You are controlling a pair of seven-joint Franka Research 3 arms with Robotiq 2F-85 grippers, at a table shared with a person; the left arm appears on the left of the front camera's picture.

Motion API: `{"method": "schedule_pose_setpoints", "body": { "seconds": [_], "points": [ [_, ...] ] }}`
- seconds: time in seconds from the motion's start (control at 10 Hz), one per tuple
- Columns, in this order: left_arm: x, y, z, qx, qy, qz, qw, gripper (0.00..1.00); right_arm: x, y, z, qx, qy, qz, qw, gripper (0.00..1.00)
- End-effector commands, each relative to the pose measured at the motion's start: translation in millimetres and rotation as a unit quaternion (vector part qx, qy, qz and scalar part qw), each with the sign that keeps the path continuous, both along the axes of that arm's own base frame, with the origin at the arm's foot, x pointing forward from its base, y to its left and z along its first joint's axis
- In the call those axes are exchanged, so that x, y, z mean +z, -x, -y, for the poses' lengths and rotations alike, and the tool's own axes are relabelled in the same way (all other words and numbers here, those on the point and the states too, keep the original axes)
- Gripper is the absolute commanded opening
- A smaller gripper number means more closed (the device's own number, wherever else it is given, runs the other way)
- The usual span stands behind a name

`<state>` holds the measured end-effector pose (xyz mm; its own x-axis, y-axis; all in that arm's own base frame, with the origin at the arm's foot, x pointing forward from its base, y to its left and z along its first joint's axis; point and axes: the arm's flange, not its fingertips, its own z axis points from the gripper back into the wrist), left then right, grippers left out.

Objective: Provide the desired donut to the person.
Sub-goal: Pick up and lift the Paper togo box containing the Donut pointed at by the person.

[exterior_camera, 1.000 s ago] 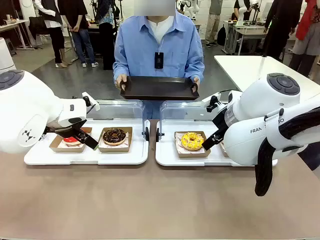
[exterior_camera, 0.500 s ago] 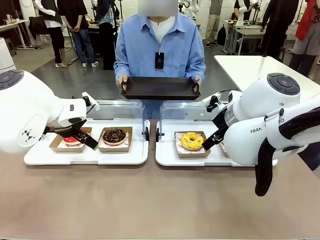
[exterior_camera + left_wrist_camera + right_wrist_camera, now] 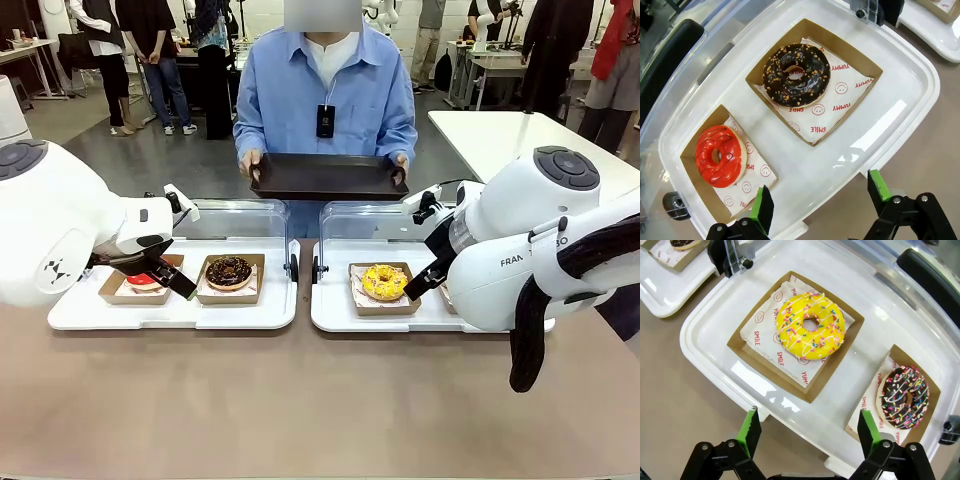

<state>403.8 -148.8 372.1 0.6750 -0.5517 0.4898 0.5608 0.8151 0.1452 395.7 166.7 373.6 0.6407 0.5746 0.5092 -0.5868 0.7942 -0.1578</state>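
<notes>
left gripper (image 3: 820, 200), right gripper (image 3: 807, 432): fingers spread, empty | person (image 3: 325, 95) at 12 o'clock holding black tray (image 3: 328, 175) | risk: no choice signalled; red donut (image 3: 717, 156) or yellow donut (image 3: 810, 326) wrongly grabbed

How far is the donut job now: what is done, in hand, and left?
Done: nothing delivered; the person holds a black tray ready. In hand: the left gripper, open, hovers above the red donut and nut chocolate donut; the right gripper, open, above the yellow donut and sprinkled chocolate donut. Left: grasping the wanted donut and passing it over.
</notes>
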Motion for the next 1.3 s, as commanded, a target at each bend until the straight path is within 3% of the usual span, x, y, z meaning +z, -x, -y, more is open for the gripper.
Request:
{"method": "schedule_pose_setpoints", "body": {
  "seconds": [0.0, 0.2, 0.4, 0.8, 0.9, 1.1, 1.2],
  "points": [
    [0, 0, 0, 0.0, 0.0, 0.0, 1.0, 1.0, 0, 0, 0, 0.0, 0.0, 0.0, 1.0, 1.0],
    [0, 0, 0, 0.0, 0.0, 0.0, 1.0, 1.0, 0, 0, 0, 0.0, 0.0, 0.0, 1.0, 1.0],
    [58, 20, 9, -0.003, -0.013, 0.019, 1.0, 1.0, 58, 22, 4, -0.027, 0.001, 0.014, 1.0, 1.0],
    [163, 45, 24, -0.011, -0.046, 0.021, 0.999, 1.0, 160, 74, 7, -0.026, 0.042, -0.023, 0.998, 1.0],
    [189, 50, 28, -0.016, -0.058, 0.026, 0.998, 1.0, 188, 87, 3, -0.033, 0.059, -0.013, 0.998, 1.0],
    [204, 64, 28, 0.005, -0.062, 0.028, 0.998, 1.0, 210, 99, 1, -0.038, 0.062, -0.004, 0.997, 1.0],
    [195, 65, 27, 0.025, -0.075, 0.065, 0.995, 1.0, 202, 95, 4, -0.048, 0.085, 0.014, 0.995, 1.0]
  ]
}}
